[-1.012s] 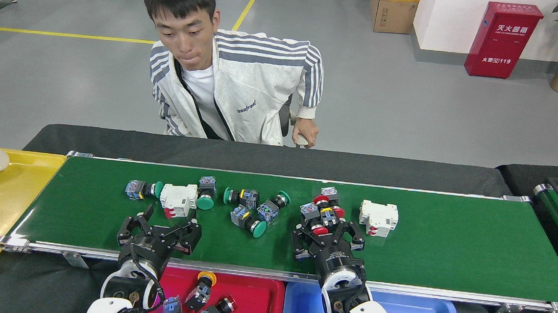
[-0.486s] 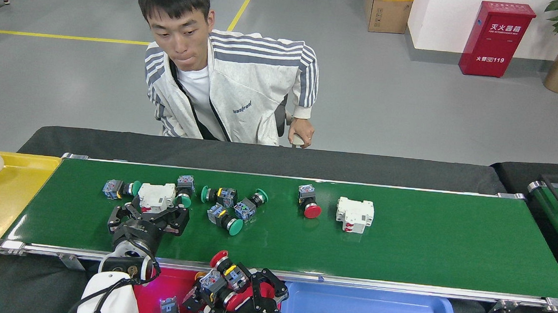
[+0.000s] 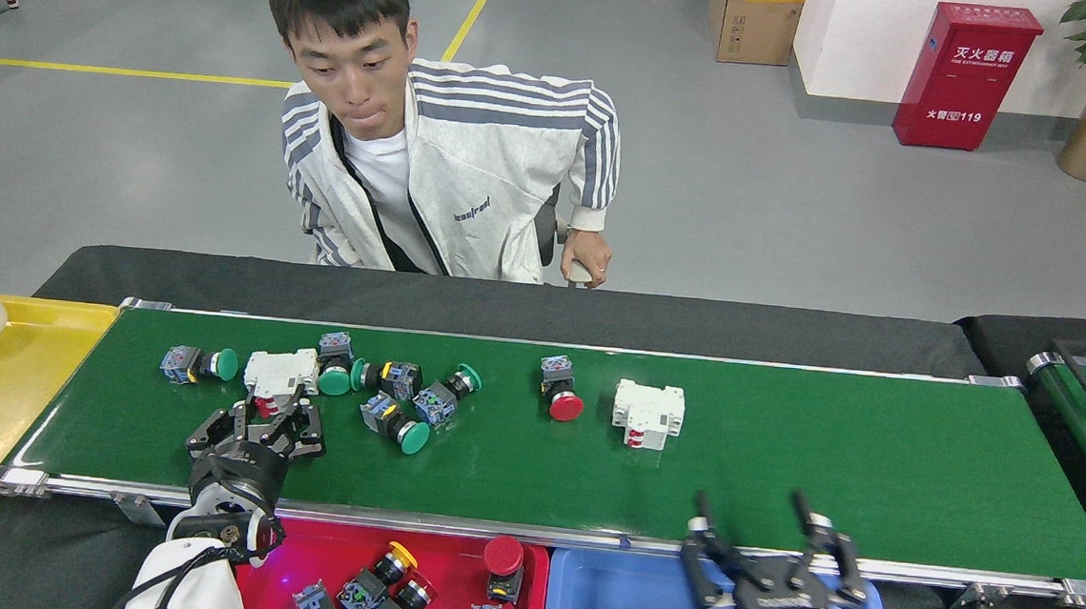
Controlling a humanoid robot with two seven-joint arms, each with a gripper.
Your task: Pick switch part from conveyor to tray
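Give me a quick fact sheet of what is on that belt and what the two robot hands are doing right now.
belt: conveyor, dark green, silver rails
on belt: green-capped switches, one red-capped switch, two white breakers
left hand: over belt at the left white breaker; grip unclear
right hand: open, empty, at belt's near edge
red tray: several switches
blue tray: nothing visible
yellow tray: light bulbs
person: seated behind

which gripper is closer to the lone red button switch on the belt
Right. The left gripper is off to the red button switch's left, at a white breaker; the right gripper sits open by the near rail.
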